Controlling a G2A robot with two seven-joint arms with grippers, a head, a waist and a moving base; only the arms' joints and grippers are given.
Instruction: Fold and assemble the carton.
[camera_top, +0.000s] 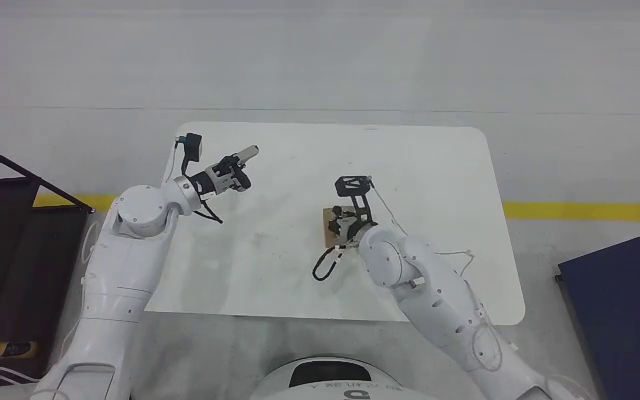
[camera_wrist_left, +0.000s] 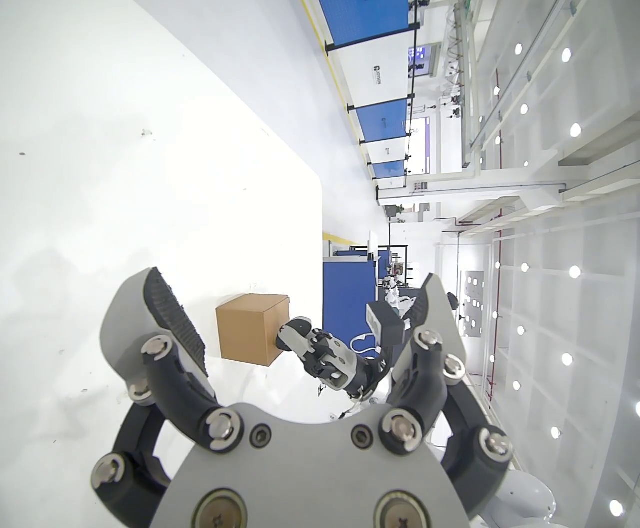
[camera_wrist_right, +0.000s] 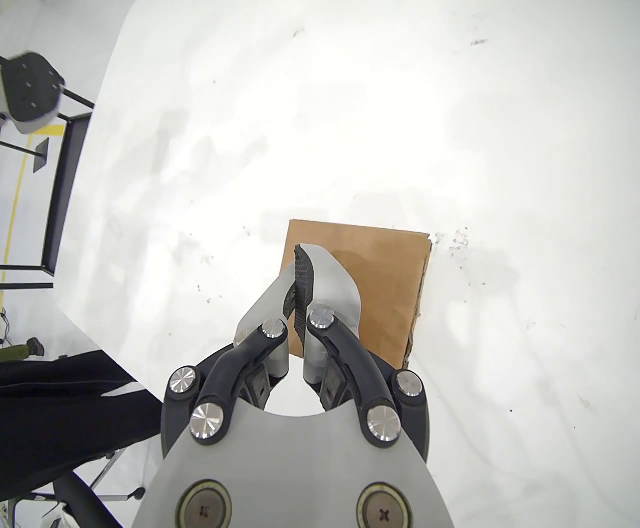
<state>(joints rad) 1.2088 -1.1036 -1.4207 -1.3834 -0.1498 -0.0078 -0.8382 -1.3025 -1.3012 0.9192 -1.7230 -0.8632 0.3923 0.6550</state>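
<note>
Here the right gripper, clenched empty, is touching the carton; the left gripper is hovering released, well apart.

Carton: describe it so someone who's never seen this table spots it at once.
Start at the white table. Near its middle, by the right gripper, stands the carton: a small brown cardboard cube. It is the only brown thing on the white top, with the gripper's shut fingertips against it.
</note>
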